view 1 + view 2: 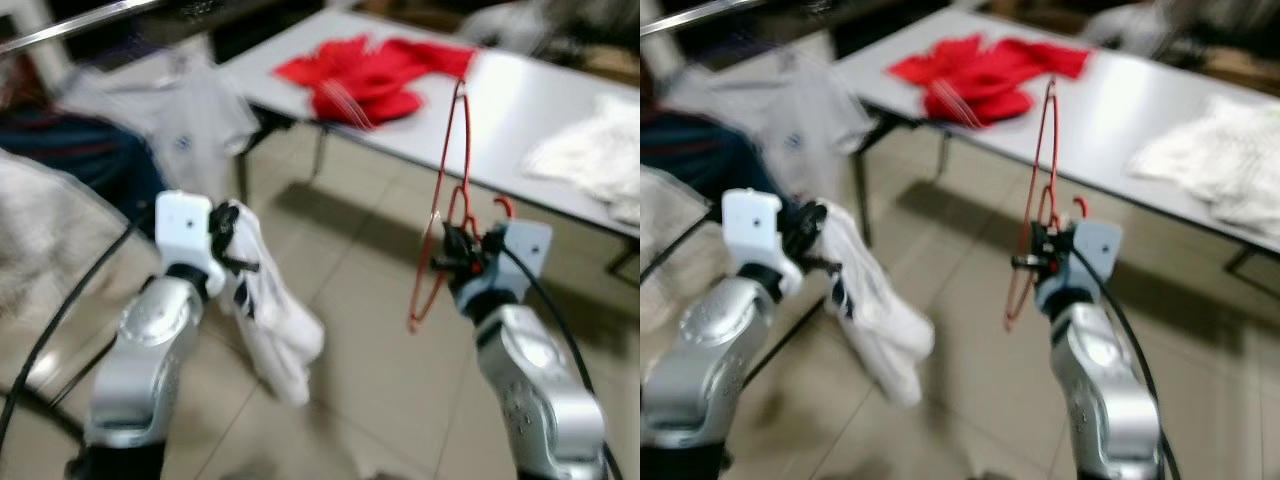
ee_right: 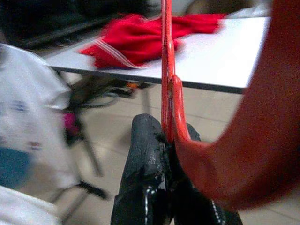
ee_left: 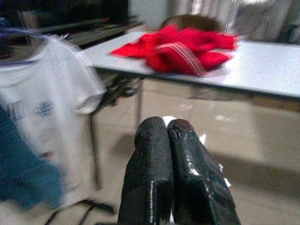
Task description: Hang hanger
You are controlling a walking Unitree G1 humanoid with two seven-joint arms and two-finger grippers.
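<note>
Head views, hanger: a thin red wire hanger (image 1: 447,200) is held upright in front of the table (image 1: 520,110), pinched near its hook end by the right gripper (image 1: 458,255), whose fingers are closed on it.
Head views, left gripper: the left gripper (image 1: 232,255) is clamped on a white garment (image 1: 275,320) that hangs limp above the floor.
Head views, surroundings: a red cloth (image 1: 375,75) and a white cloth (image 1: 590,160) lie on the table; a white shirt (image 1: 185,115) hangs on a rail at the left.
Left wrist view: the fingers (image 3: 176,178) are seen pressed together, white fabric peeping between them.
Right wrist view: the red wire is seen nipped between the fingers (image 2: 147,168).
Handling judgement: the hanger is judged light, springy and slippery; a hold close to the hook is advised, so that swinging is limited.
</note>
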